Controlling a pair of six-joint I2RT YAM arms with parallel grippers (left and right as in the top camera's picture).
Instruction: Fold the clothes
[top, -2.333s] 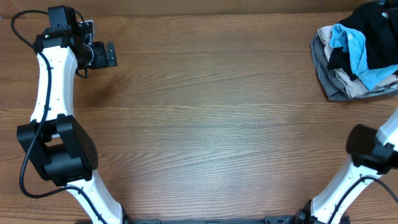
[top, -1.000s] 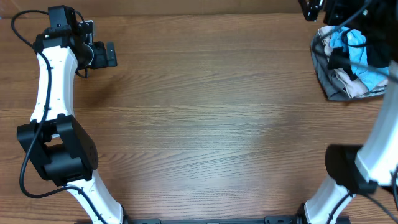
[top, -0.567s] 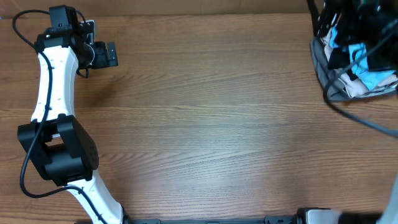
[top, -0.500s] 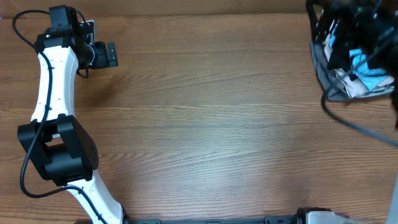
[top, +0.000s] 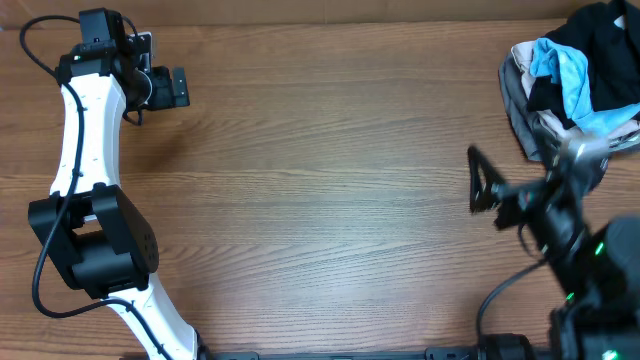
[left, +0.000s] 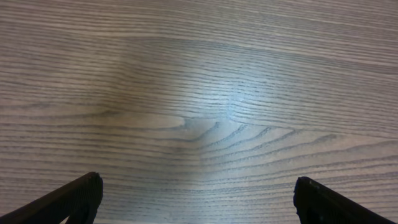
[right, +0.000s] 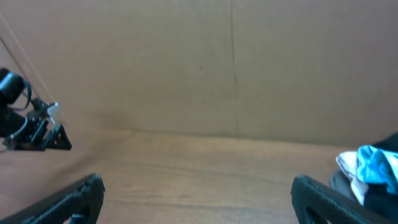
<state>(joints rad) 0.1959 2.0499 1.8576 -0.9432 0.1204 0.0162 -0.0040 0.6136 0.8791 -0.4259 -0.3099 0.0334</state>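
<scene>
Black fabric (top: 603, 32) lies bunched on top of a pile of clothes at the table's far right corner; no white logo shows. Its edge also shows in the right wrist view (right: 384, 200). My right gripper (top: 486, 196) is open and empty, raised above the table left of and nearer than the pile; it is blurred. In the right wrist view the fingers (right: 196, 194) are wide apart over bare wood. My left gripper (top: 177, 88) is open and empty at the far left, its fingers (left: 196, 194) spread over bare wood.
The pile holds light-blue (top: 560, 72), grey (top: 518, 105) and beige (top: 560, 130) garments; the blue one shows in the right wrist view (right: 371, 163). A cardboard wall (right: 236, 62) stands behind the wooden table (top: 330, 200).
My right arm was over the pile at the far right; it has swung back toward the near side and left, empty. The pile looks much as before. The left arm has not moved.
</scene>
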